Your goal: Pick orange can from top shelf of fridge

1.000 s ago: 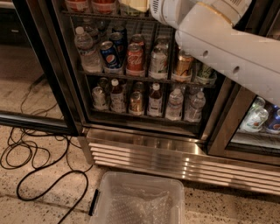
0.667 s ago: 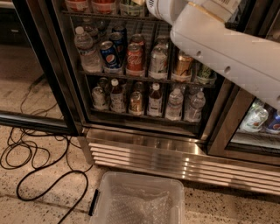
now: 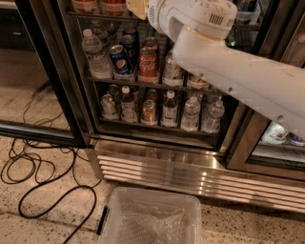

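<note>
Camera view: end effector [image 3: 138, 7] high inside drink-stocked fridge [image 3: 157, 167]

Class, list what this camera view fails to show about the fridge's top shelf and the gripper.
- The gripper: camera view, it lies beyond the top edge, past the wrist of the arm.
- The top shelf: camera view, the top edge cuts its items down to their bases, so the orange can cannot be identified.
- Rack space right of the Coca-Cola can: camera view, hidden by the arm.
</note>
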Action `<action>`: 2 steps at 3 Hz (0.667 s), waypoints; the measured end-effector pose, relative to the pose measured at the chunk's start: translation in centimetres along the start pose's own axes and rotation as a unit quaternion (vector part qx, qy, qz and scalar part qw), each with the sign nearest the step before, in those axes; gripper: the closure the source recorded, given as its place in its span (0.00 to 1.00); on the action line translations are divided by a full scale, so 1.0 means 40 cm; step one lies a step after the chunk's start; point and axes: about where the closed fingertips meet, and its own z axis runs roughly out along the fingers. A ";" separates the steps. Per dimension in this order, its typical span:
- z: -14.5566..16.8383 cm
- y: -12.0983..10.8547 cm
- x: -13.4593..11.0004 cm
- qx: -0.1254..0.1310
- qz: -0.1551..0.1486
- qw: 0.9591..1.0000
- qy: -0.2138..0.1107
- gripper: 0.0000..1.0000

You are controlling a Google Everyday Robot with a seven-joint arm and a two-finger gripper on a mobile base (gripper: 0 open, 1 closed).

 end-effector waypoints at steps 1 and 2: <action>-0.006 0.019 0.045 -0.004 -0.028 1.000 0.011 0.15; -0.020 0.018 0.072 0.000 -0.044 0.999 0.020 0.12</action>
